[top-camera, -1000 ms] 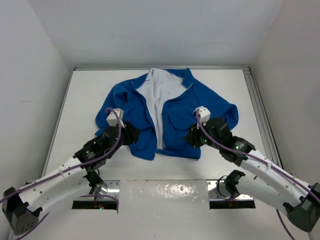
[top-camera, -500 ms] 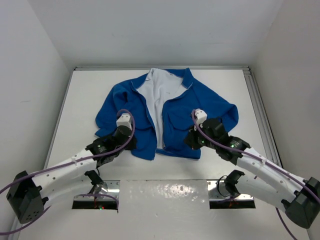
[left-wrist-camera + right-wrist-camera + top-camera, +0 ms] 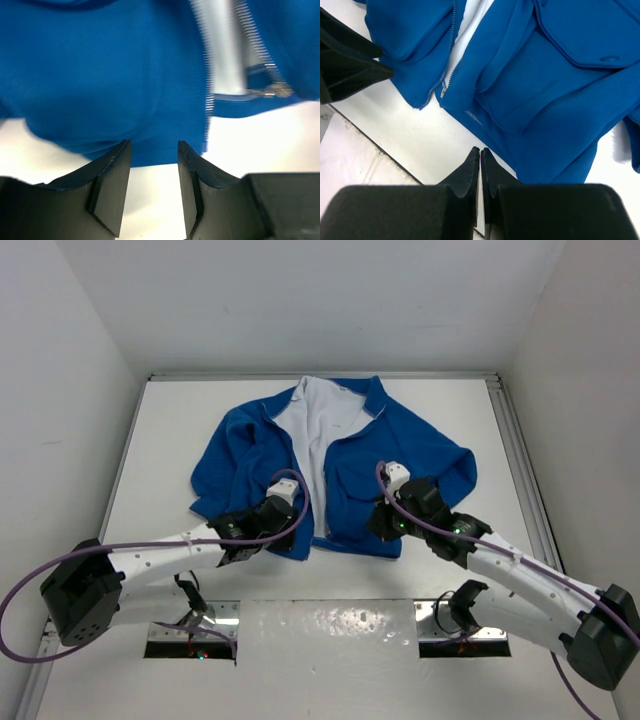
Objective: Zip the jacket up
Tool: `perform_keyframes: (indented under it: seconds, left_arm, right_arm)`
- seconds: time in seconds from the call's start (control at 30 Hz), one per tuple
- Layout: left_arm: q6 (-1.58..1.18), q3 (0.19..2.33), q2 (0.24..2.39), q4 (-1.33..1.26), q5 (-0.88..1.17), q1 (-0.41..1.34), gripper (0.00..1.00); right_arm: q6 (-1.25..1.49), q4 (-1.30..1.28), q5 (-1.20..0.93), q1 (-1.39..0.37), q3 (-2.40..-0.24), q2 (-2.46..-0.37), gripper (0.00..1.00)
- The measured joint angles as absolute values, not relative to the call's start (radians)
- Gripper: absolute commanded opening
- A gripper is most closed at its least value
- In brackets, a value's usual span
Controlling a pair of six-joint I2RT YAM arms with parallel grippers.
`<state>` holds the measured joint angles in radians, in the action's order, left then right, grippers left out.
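Left gripper (image 3: 153, 146) parted, right gripper (image 3: 480, 150) closed, at jacket (image 3: 420, 445) hem.

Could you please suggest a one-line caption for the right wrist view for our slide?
Shut right end effector poised over the table beside the bottom hem of the unzipped blue jacket.

I am finding no text, number or brand that I can read. In the right wrist view I am seeing only a short line of white print (image 3: 472, 116) near the jacket (image 3: 560, 75) hem, and it is too small to make out.
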<state>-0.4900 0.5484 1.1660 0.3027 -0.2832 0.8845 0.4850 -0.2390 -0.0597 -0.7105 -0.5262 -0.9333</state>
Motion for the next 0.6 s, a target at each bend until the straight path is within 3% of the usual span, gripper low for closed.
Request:
perform_keyframes:
  seconds: [0.17, 0.43, 0.6]
  left_arm:
    - [-0.453, 0.57, 1.194, 0.254, -0.236, 0.909, 0.26]
    - [-0.437, 0.576, 1.328, 0.233, -0.204, 0.93, 0.37]
    - [-0.437, 0.578, 1.39, 0.23, -0.218, 0.93, 0.36]
  right_arm:
    - [0.49, -0.234, -0.057, -0.71, -0.516, -0.933, 0.04]
    - [0.495, -0.226, -0.055, -0.71, -0.509, -0.931, 0.07]
    - [0.498, -0.221, -0.055, -0.71, -0.501, -0.929, 0.11]
